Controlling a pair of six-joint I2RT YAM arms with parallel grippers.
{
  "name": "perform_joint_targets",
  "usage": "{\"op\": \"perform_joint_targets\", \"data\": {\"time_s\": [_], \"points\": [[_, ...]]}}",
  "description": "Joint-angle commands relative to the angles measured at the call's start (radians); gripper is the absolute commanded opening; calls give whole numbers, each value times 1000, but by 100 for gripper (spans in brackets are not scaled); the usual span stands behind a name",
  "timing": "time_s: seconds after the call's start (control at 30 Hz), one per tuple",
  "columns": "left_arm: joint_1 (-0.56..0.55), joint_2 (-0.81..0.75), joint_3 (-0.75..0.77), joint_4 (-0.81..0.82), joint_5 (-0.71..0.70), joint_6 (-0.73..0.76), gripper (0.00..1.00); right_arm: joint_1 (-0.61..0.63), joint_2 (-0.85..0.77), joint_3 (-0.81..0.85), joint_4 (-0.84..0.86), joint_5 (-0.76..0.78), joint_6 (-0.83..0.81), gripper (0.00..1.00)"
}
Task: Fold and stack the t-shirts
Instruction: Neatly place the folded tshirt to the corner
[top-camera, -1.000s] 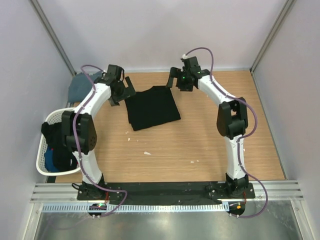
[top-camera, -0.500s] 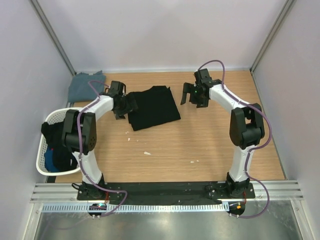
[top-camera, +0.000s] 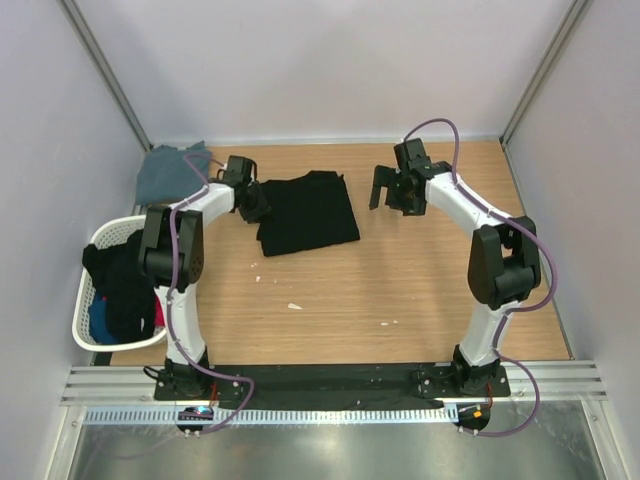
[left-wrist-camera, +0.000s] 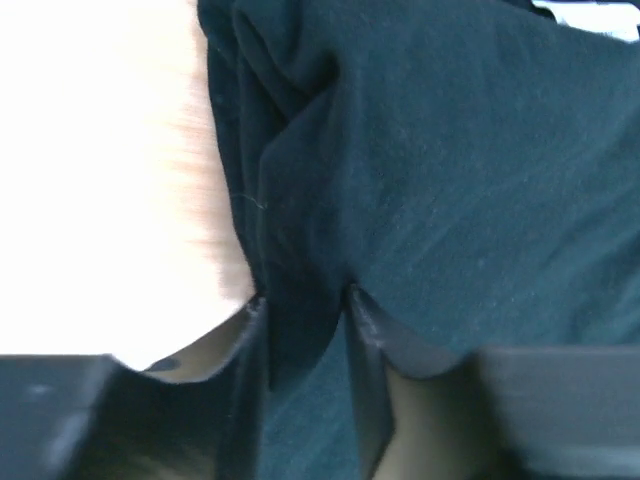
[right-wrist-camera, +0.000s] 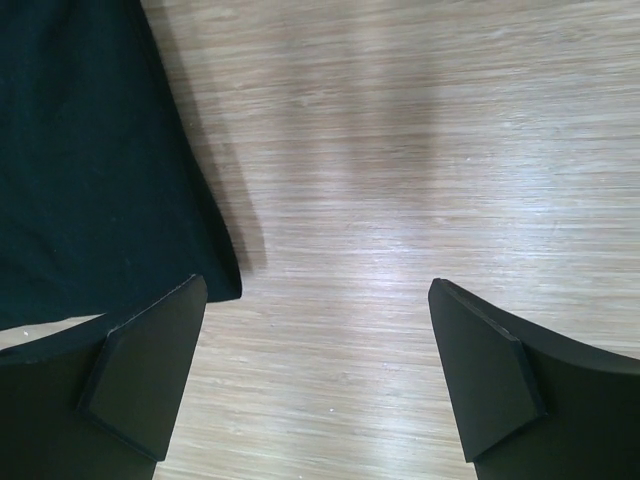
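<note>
The black t-shirt (top-camera: 305, 212) lies folded into a rough rectangle on the far half of the table (top-camera: 400, 300), a little left of centre. It is slightly skewed, so its near-left corner reaches furthest towards you. Its left and right edges run near to far.

Your left gripper (top-camera: 252, 205) sits right at the shirt's left edge, about midway along it. In the left wrist view the two fingers (left-wrist-camera: 362, 330) stand close together with a raised ridge of black cloth pinched between them, so the left jaws are clamped on the shirt's left edge. The rest of the shirt spreads away from the jaws to the right, and bare wood shows on the other side.

Your right gripper (top-camera: 390, 192) hangs just beside the shirt, off its right edge, above bare wood. Its jaws are spread wide and hold nothing. In the right wrist view the shirt's right edge lies just beside the left finger and does not come between the two.

The left arm therefore has the shirt, and any carry or drag would start from that left edge. Behind the left arm, the slate grey-blue t-shirt (top-camera: 165, 172) lies in the far-left corner, which looks like the natural stacking spot. The white laundry basket (top-camera: 100, 236) stands at the left edge, nearer you, with dark clothes inside.
</note>
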Motion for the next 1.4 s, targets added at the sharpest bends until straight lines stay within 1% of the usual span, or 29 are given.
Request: {"op": "perform_joint_targets", "data": {"time_s": [0.0, 0.03, 0.07, 0.17, 0.2, 0.27, 0.3, 0.37, 0.4, 0.43, 0.5, 0.53, 0.57, 0.67, 0.83, 0.9, 1.07, 1.23, 1.37], "points": [[11, 53, 51, 34, -28, 31, 28, -9, -67, -11, -2, 63, 13, 100], [14, 61, 64, 26, -28, 42, 9, -9, -74, -10, -3, 69, 21, 100], [24, 67, 95, 5, -34, 63, 0, -12, -75, -8, -2, 69, 24, 100], [40, 74, 155, -24, -59, 121, 0, -22, -90, -5, -7, 73, 39, 100], [47, 70, 208, -47, -92, 170, 0, -23, -95, -3, -5, 73, 44, 100], [58, 78, 279, -84, -105, 224, 0, -26, -100, -5, -4, 83, 47, 100], [73, 84, 357, -128, -137, 271, 0, -26, -104, -8, -3, 95, 45, 100], [83, 109, 445, -176, -154, 313, 0, -28, -107, -16, 0, 110, 47, 100], [86, 119, 483, -228, -163, 338, 0, -28, -109, -20, 3, 128, 45, 100], [96, 132, 571, -256, -172, 376, 0, -26, -110, -31, 6, 138, 45, 100], [112, 170, 658, -334, -173, 411, 0, -31, -109, -45, 7, 162, 47, 100], [119, 182, 733, -356, -171, 437, 0, -32, -109, -59, 12, 168, 50, 100], [135, 210, 771, -395, -171, 447, 0, -34, -106, -65, 13, 175, 53, 100], [168, 235, 856, -434, -169, 459, 0, -42, -95, -79, 20, 172, 64, 100], [195, 199, 847, -440, -159, 491, 0, -45, -74, -77, 21, 173, 67, 100], [245, 186, 838, -434, -153, 513, 0, -46, -64, -77, 24, 176, 65, 100], [279, 179, 853, -433, -119, 542, 0, -46, -34, -69, 20, 159, 71, 100], [294, 190, 897, -437, -127, 608, 0, -46, -11, -59, 10, 138, 85, 100], [340, 189, 922, -423, -171, 612, 0, -46, 11, -31, -16, 129, 88, 100]]}}
